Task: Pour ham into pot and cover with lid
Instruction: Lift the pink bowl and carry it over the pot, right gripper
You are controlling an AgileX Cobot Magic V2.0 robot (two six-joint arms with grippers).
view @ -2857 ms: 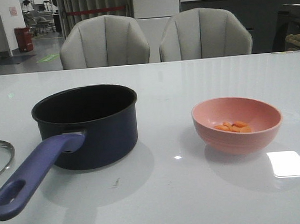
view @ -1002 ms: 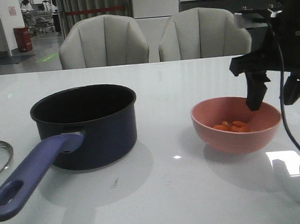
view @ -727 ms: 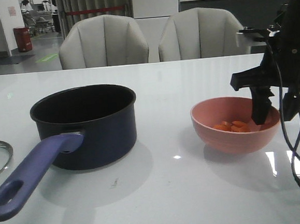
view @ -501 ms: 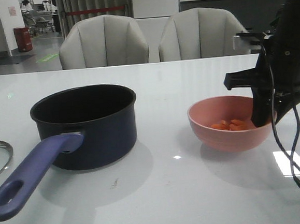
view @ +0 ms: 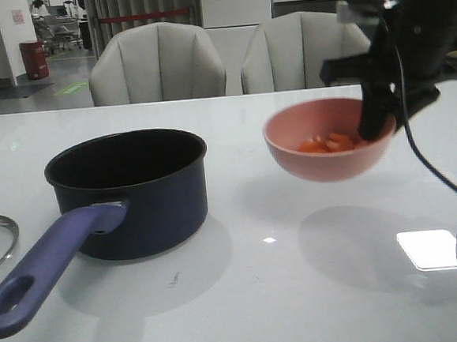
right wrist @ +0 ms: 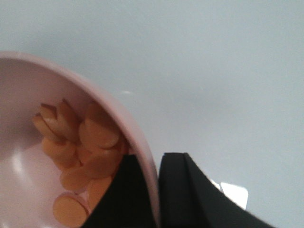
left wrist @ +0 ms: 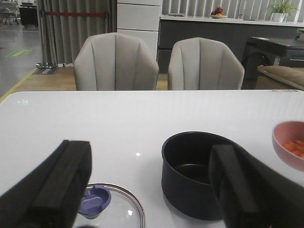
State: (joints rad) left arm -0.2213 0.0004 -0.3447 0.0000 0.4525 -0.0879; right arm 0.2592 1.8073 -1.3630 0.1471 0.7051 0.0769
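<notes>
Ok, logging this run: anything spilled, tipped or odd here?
Nothing stands out. The right pincer grips the pink bowl by its rim, lifted off the table, ham all inside. The pot stands upright; the lid lies flat beside it.

- Front view: dimmish, flat indoor light w/ a grey cast; table (view: 246,296) glossy and pale.
- Bright rectangular glare patch (view: 435,249) near table's right front edge; tiny highlight dot nr centre.
- Soft broad shadows on table under the pot (view: 131,190) and below the raised pink bowl (view: 325,143), falling toward the front edge, so light is overhead/behind.
- Right gripper (view: 375,124) and arm read as near-black silhouette w/ slight motion blur; bowl edges soft too.
- Left wrist view: sharpest; background clear, fingers (left wrist: 64,183) in foreground dark, out of focus.
- Right wrist view: very close, grainy, soft; ham (right wrist: 80,161) blurry, small glare spot on table.
</notes>
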